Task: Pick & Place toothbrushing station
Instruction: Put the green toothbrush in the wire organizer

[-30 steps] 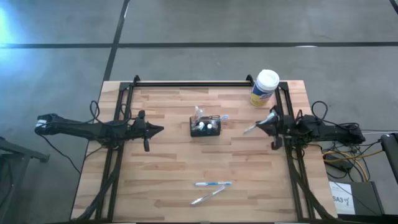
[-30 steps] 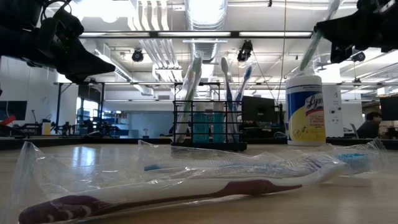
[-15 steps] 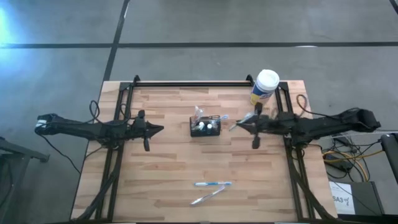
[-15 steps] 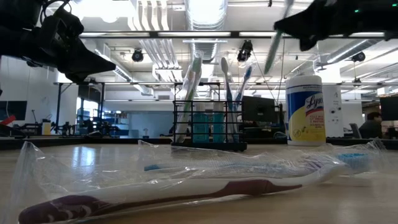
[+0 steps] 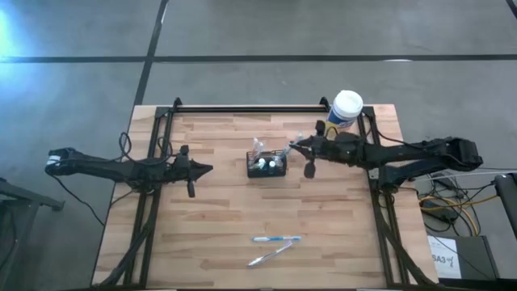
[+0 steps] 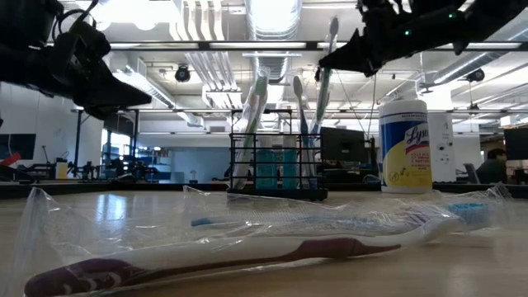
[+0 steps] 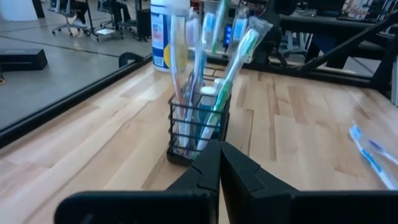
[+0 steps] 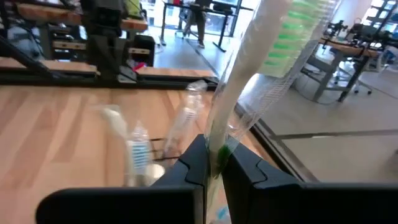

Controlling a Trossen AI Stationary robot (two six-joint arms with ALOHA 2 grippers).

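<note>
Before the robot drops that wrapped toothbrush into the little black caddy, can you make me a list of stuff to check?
1. Toothbrush held tight: ok. The right gripper is shut on the wrapped green toothbrush.
2. Gripper close to the black mesh caddy: ok. In the high view it sits just beside the caddy's right end.
3. Brush exactly over an empty slot: cannot tell. The caddy already holds several brushes.
4. Left gripper out of the way: ok. It is shut, empty, and waits left of the caddy.
5. Wipes canister clear of the arm: cannot tell. The right arm passes very close to it.
</note>
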